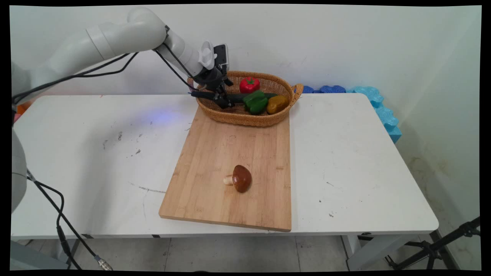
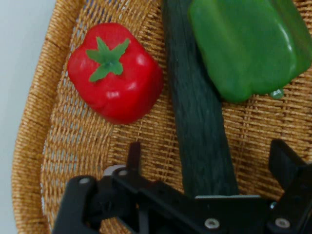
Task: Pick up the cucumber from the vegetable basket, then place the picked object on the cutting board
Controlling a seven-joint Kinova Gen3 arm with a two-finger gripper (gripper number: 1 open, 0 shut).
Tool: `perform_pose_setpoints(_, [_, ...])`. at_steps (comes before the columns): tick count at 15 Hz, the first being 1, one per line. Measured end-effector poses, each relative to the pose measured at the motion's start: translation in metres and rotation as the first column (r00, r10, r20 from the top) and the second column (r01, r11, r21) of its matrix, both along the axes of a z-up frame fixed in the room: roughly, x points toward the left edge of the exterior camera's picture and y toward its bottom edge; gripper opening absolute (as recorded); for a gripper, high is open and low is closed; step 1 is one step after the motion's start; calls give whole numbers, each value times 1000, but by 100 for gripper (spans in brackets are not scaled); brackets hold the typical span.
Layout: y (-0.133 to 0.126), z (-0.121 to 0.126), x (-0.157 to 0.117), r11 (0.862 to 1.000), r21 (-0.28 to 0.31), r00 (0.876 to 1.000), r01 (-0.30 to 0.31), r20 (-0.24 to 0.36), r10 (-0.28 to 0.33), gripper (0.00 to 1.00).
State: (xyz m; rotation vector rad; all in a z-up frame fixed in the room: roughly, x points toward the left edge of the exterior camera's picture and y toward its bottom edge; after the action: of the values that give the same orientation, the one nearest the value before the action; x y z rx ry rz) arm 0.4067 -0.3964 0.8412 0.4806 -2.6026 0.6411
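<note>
The arm is reaching down from the upper left into the wicker basket — gripper, fingers spread apart, straddling the dark cucumber beside the red tomato and green pepper.

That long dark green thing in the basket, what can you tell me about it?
The long dark green cucumber looks like a matte, faintly streaked toy vegetable. It lies with one end up on the rim of the oval woven wicker basket, passing under the glossy green bell pepper, with the red tomato beside it. The open black gripper straddles it near its middle.
</note>
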Motion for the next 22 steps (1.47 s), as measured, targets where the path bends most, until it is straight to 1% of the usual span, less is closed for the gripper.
perform_pose_setpoints(1, [-1,-2,-1,1000,-1,1000,4,4,-4,100])
perform_pose_setpoints(2, [-3,-5,-3,1000,-3,1000,8,9,-8,0])
perform_pose_setpoints(7, [-6,-11,-7,1000,-12,999,24,26,-24,0])
perform_pose_setpoints(10, [-3,-8,-8,999,-19,999,29,29,-28,0])
perform_pose_setpoints(19, [7,26,-8,997,-69,1000,21,8,-21,0])
perform_pose_setpoints(22, [12,44,-4,996,-93,1000,9,0,-9,0])
